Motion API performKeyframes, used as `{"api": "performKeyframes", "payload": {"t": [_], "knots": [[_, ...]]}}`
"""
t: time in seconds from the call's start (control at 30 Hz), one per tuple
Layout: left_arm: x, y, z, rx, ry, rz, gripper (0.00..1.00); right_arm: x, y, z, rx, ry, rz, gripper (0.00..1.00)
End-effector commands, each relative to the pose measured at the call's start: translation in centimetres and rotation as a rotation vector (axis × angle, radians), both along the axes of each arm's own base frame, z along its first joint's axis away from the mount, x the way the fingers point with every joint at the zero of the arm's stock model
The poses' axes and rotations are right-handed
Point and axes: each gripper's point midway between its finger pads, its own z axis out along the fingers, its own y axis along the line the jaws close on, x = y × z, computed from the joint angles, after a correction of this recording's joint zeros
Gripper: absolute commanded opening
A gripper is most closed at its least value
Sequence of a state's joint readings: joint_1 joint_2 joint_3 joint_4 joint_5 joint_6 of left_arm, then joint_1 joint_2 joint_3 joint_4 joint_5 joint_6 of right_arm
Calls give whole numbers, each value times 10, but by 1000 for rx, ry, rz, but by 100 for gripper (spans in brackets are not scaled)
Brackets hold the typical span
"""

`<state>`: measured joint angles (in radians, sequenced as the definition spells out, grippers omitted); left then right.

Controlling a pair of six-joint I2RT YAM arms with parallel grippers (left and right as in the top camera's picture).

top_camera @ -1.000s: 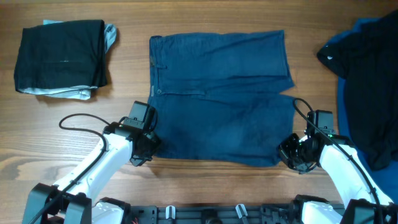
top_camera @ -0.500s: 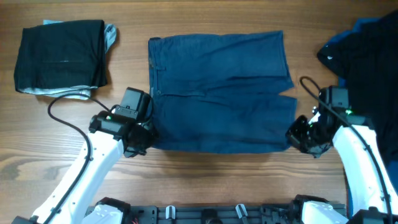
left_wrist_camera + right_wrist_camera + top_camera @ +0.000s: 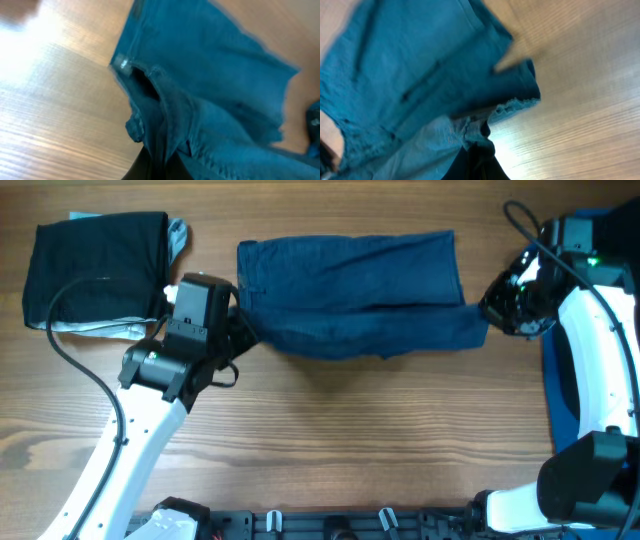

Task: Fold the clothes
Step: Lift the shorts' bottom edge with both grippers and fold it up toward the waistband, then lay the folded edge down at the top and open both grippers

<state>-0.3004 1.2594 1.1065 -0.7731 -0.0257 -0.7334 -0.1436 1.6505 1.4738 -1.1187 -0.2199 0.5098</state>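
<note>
Close, blurred look past the right gripper point(image 3: 476, 150), dark and narrow at the bottom centre of the frame, fingers pressed together on a bunched fold of blue denim-like shorts point(image 3: 415, 70). Fabric spread from the pinch across the upper left and centre, paler toward the lower left, with a stitched seam slanting through the middle. Frayed hem point(image 3: 517, 104) just right of centre, above the pinch. Pale wooden table point(image 3: 580, 75) along the right side, with bright glare beside the fingers.

Overhead straight down over the table point(image 3: 350, 440); both wrist views close on the same shorts point(image 3: 350, 265).
</note>
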Motion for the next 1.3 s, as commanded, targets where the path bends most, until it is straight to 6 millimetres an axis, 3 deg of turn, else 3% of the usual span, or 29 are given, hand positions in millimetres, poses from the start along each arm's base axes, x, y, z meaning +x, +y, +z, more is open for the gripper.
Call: {"api": "performKeyframes", "payload": {"t": [0.0,0.07,0.17,0.33,0.47,0.6,0.7,0.8,0.83,0.87,0.93,0.97,1.03,1.13,1.2,1.27], "knots": [[32,19,1,46,-61,62,4,29,-9,1,-52,-74,5,4],[55,21,-20,50,-48,82,4,52,-5,-4,-59,-132,21,4],[78,18,-42,49,-48,87,4,68,3,-19,-59,-143,40,4],[105,16,-56,57,-95,105,4,88,2,-51,-56,-128,39,4],[121,15,-65,62,-129,118,4,117,4,-80,-62,-175,53,4],[143,19,-106,103,-119,147,4,151,17,-119,-67,-239,84,4],[153,18,-128,111,-120,153,4,171,22,-130,-71,-307,95,5],[158,21,-140,131,-124,169,4,178,22,-127,-77,-341,92,5],[160,21,-140,129,-131,169,9,178,21,-127,-81,-342,90,11],[162,20,-138,130,-143,163,27,181,21,-125,-82,-354,91,19],[174,17,-125,159,-217,111,66,195,21,-114,-108,-436,132,50],[179,16,-117,181,-255,80,74,201,21,-108,-128,-476,162,60],[189,14,-87,224,-334,27,78,223,27,-83,-181,-632,279,69],[191,14,-36,220,-409,27,80,231,38,-44,-201,-756,404,71],[180,16,-11,216,-425,30,77,224,39,-20,-235,-778,445,68],[159,19,2,215,-383,16,66,200,40,10,-307,-761,559,58]]}}
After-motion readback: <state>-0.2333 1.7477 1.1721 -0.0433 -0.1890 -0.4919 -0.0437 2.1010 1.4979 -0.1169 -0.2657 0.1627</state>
